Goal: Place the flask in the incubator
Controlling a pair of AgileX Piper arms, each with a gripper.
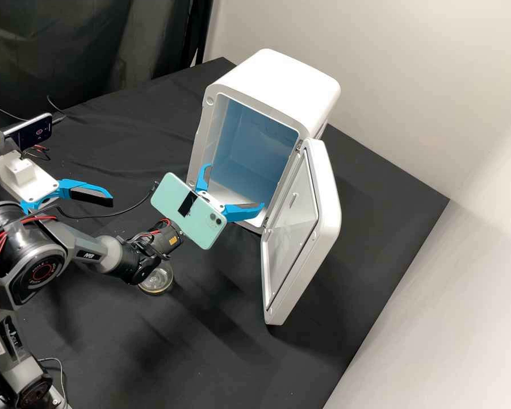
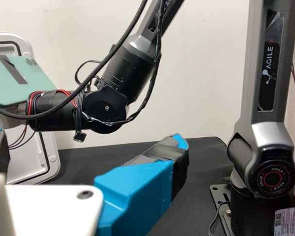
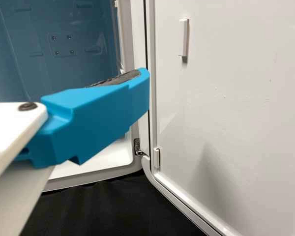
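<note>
Flask (image 1: pixel 156 281) of clear glass on the black desk (image 1: pixel 170 352), partly tucked under the right arm's wrist joint, near the foot of the incubator (image 1: pixel 292 79) but outside it, touched by neither gripper. Too hidden to tell whether stoppered or filled. Incubator white outside, pale blue inside, set toward the far side of the desk, chamber bare, door (image 1: pixel 306 227) swung wide open and hanging off one side with its white inner face showing. Right gripper (image 1: pixel 235 186) raised at the mouth of the incubator, blue fingers (image 1: pixel 244 212) spread wide apart, nothing between them. From the right wrist, one finger with its dark pad seen in front of the blue chamber, the door's inner panel close alongside. Mint-green phone (image 1: pixel 188 210) strapped across the right arm's wrist, just behind the gripper and above the flask. Left gripper (image 1: pixel 68 196) raised over the desk's left side, well apart from both flask and incubator, fingers parted and empty, pointing roughly toward the right arm. Dark phone (image 1: pixel 34 129) with a lit screen mounted on the left arm's wrist, thin cables trailing over the desk nearby.
</note>
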